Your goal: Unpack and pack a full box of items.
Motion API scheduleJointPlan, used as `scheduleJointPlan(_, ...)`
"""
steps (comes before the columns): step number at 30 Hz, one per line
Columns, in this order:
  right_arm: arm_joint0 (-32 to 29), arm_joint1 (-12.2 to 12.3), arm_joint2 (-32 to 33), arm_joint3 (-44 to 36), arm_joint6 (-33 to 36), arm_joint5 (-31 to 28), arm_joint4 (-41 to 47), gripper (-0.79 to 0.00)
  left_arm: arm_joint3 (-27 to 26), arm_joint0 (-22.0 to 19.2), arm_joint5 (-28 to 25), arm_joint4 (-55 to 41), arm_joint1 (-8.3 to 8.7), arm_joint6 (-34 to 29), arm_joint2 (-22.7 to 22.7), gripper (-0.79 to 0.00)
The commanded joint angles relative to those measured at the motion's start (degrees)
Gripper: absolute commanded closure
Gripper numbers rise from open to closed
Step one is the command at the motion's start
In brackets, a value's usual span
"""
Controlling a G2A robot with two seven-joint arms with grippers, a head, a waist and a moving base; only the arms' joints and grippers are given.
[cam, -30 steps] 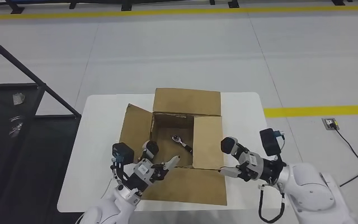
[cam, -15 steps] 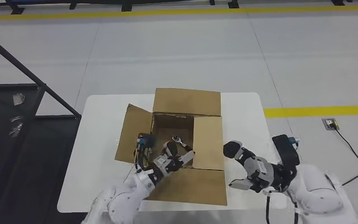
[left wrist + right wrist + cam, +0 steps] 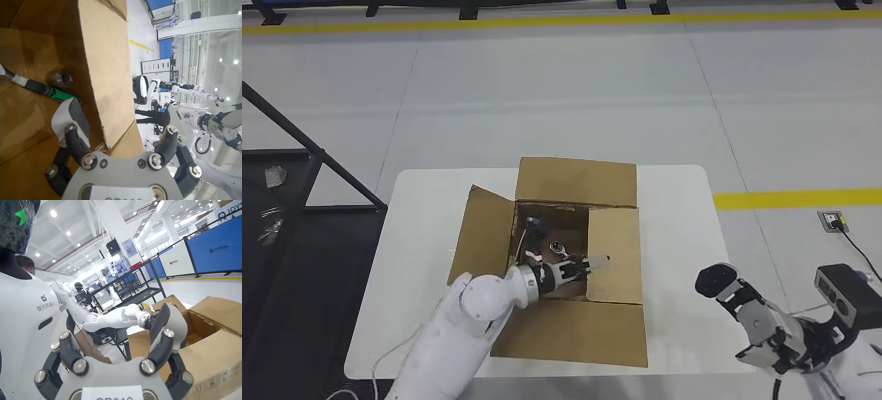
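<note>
An open cardboard box (image 3: 577, 185) stands in the middle of the white table (image 3: 422, 250). On its floor lie a tool with a silver head (image 3: 562, 246) and a green and black handle (image 3: 62, 94), and beside it a small metal socket (image 3: 60, 77). My left gripper (image 3: 577, 266) is open and at the height of the box's rim, near the right inner flap. In the left wrist view this gripper (image 3: 119, 106) straddles the flap's edge, one finger (image 3: 75, 113) just short of the green handle. My right gripper (image 3: 739, 318) hangs open and holds nothing off the box's front right corner.
The box's left, back and front flaps (image 3: 614, 255) stand or lie outward around the opening; the right flap is folded inward over part of it. A black metal rack (image 3: 282, 200) stands left of the table. White tabletop lies bare to the right of the box (image 3: 682, 230). In the right wrist view the box (image 3: 208, 344) is close ahead.
My left arm has moved from the box's front flap forward and down to the box's rim. My right arm has drawn back from the box's front right corner, toward the table's near right edge.
</note>
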Motion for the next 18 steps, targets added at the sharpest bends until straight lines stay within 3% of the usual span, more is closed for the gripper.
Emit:
scheduleJointPlan(1, -0.12, 0.47, -0.1, -0.27, 0.0, 0.0, 0.46, -0.785, 2.43, -1.32, -1.22, -1.2, -0.39, -0.48, 0.92, -0.785)
scheduleJointPlan(11, 1.69, 1.72, -2.59, 0.07, 0.0, 0.0, 1.1, -0.785, 9.96, -4.13, -8.13, -5.19, -1.96, 0.5, 3.79, -0.785)
scheduleJointPlan(18, 2.47, 2.22, -2.93, -0.06, -0.02, 0.0, 0.94, -0.785, 8.93, -3.07, -15.23, -6.5, -1.86, -0.1, 2.86, -0.785)
